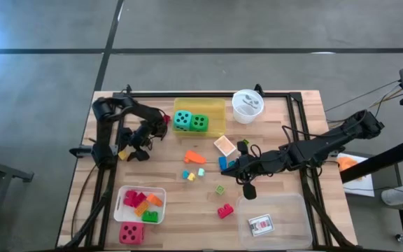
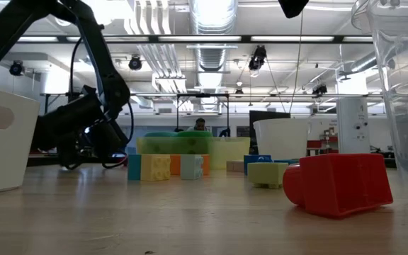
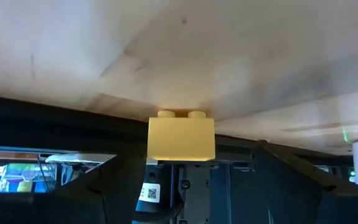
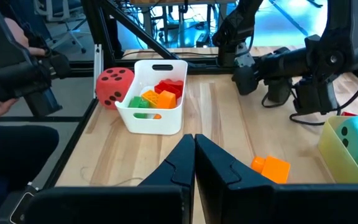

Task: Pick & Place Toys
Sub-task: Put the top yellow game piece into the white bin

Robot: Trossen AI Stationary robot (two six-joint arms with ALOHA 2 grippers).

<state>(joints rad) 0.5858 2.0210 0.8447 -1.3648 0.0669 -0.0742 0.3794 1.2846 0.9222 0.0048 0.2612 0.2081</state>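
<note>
- The left gripper (image 1: 126, 153) sits low over the table's left part, near the edge, and has its open fingers around a yellow block (image 3: 181, 137).
- In the left wrist view that yellow block sits in the gap between the fingers, studs pointing toward the wooden table (image 1: 166, 175); the fingers themselves are plainly visible on both sides of it.
- Past the left fingers, toward the table's near edge, stands the white tray (image 1: 158, 207) with red, orange and green blocks inside, and the red die (image 1: 131, 232) lies just beside it.
- The right gripper (image 1: 229, 168) reaches to the table's middle with its fingers (image 4: 182, 163) pressed together, holding nothing.
- Just ahead of the right fingertips lies an orange block (image 4: 270, 168); a blue block (image 1: 223, 162) is close beside the gripper.
- Farther ahead of the right fingers, small yellow and blue blocks (image 1: 191, 173) lie loose on the wood.
- The teal die (image 1: 182, 120) and green die (image 1: 199, 123) rest side by side in the yellow tray (image 1: 217, 107).
- A red block (image 1: 224, 211) and a pale green block (image 1: 220, 190) lie on the near-edge side of the right fingers, near the clear tray (image 1: 292, 206), which holds a playing card (image 1: 261, 224).
</note>
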